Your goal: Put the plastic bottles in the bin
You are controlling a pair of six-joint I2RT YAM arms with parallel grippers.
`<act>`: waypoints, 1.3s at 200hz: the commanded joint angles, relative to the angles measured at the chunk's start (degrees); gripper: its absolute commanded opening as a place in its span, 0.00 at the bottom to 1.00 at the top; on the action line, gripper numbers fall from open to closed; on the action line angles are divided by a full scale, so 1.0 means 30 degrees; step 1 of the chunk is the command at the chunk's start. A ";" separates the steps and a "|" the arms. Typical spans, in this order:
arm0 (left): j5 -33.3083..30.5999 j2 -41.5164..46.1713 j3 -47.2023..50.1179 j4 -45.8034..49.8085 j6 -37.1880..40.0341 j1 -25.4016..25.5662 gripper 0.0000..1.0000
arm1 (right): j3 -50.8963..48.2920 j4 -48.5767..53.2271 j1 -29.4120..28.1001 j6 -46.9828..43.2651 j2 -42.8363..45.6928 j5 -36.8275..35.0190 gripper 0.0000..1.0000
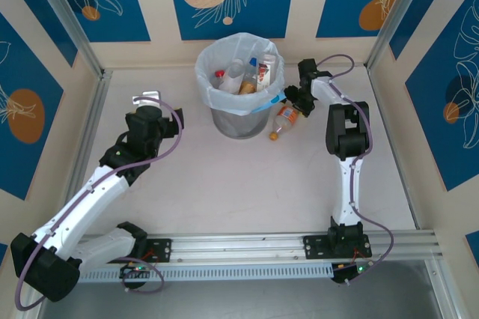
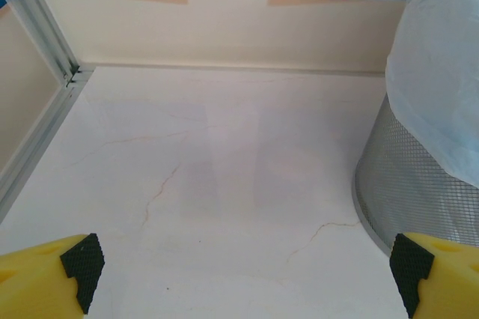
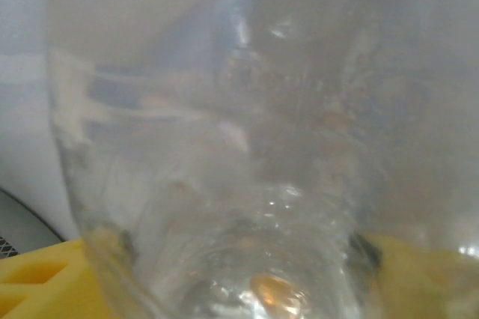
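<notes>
A clear plastic bottle (image 1: 285,119) with an orange label and cap lies on the table just right of the bin (image 1: 236,120), a grey mesh wastebasket lined with a white bag. Several other bottles (image 1: 247,76) lie inside the bin. My right gripper (image 1: 296,99) is at the lying bottle's base end. In the right wrist view the bottle (image 3: 224,147) fills the gap of that gripper (image 3: 243,251), and both yellow fingers (image 3: 37,281) are closing on its sides. My left gripper (image 1: 146,99) hovers left of the bin, open (image 2: 247,266), with only bare table between its fingers.
The bin's mesh wall (image 2: 404,184) stands close to the right of the left gripper. A metal rail (image 2: 45,49) and cream walls close in the table at the left and back. The bag's rim (image 1: 206,72) overhangs the bin.
</notes>
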State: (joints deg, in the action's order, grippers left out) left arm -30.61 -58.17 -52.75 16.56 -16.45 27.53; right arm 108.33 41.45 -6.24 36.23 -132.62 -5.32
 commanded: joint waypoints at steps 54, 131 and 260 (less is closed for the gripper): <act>-0.0449 0.0040 0.0240 0.0282 -0.0553 -0.0365 0.99 | -0.2601 -0.0663 0.0299 -0.0405 0.2109 -0.1577 0.51; -0.0227 -0.0238 0.0258 0.0195 -0.0835 -0.0474 0.99 | -0.5166 -0.2315 0.0881 -0.0400 0.5150 -0.1683 0.43; 0.3447 0.0697 0.1910 -0.3174 -0.0059 -0.0658 0.99 | -1.0285 -0.7570 0.1208 0.1576 1.3892 -0.2262 0.06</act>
State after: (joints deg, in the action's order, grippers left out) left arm -22.48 -57.54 -47.24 10.41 -17.89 26.46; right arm 79.92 23.35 -2.74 39.31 -96.57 -10.31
